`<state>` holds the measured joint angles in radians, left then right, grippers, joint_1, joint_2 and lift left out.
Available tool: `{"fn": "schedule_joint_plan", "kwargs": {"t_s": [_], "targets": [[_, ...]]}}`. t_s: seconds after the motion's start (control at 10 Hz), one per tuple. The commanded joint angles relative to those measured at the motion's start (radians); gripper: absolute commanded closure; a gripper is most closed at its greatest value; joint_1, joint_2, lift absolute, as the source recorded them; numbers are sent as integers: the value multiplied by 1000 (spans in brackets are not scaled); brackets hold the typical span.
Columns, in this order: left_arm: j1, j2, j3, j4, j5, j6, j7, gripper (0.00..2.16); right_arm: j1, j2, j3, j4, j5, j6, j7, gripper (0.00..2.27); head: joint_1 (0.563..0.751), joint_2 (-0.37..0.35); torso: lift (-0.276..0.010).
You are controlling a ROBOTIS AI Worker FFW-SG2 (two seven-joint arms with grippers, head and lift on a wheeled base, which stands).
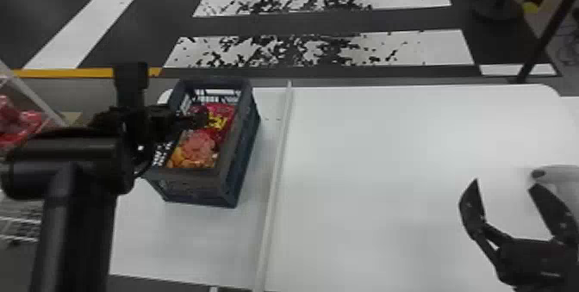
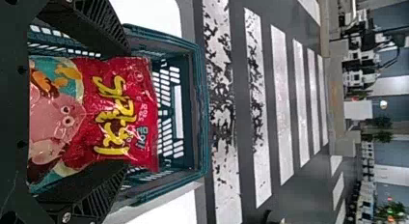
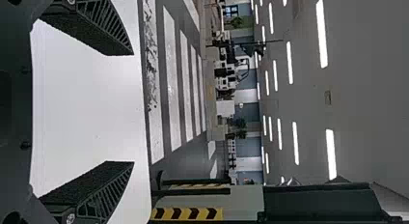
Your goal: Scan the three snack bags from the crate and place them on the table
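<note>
Head looking down, wrists forward, table (image 1: 387,149) shared

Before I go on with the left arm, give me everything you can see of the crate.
The crate is an open-topped rectangular box, dark blue-green and apparently rigid plastic, with a thick rim and slotted walls. It stands upright on the table, left of the pale strip and apart from it. Inside lies a red snack bag with yellow lettering. The left hand is at the crate's opening, open above that bag; whether it touches the crate I can't tell.
</note>
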<state>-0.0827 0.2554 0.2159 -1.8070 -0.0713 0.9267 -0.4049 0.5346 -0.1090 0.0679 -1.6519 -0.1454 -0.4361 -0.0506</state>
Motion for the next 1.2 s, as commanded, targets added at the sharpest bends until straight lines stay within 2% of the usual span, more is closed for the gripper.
{"fn": "schedule_joint_plan", "kwargs": {"t_s": [0.0,0.2,0.4,0.8,0.9,1.0,1.1], "targets": [[-86,8,-44,106,-47,24,-11,83,1,-1,6,1,1,0,0,80,695,176,-62],[-175,13,-108,232,-97,24,-35,83,-1,-1,15,1,1,0,1,80,695,173,-62],[-227,15,-147,327,-137,27,-52,83,-4,-3,20,3,1,0,3,80,695,168,-62],[-224,21,-147,437,-176,24,-74,124,-50,-21,58,35,1,6,3,80,695,183,-62],[-239,24,-164,474,-174,24,-95,299,-50,-23,62,35,1,6,3,80,695,196,-62],[-249,27,-190,492,-189,24,-121,1116,-50,-23,62,37,-2,6,3,80,695,204,-62],[-249,21,-191,492,-206,27,-107,1976,-50,-23,62,35,-3,6,3,80,695,197,-62]]}}
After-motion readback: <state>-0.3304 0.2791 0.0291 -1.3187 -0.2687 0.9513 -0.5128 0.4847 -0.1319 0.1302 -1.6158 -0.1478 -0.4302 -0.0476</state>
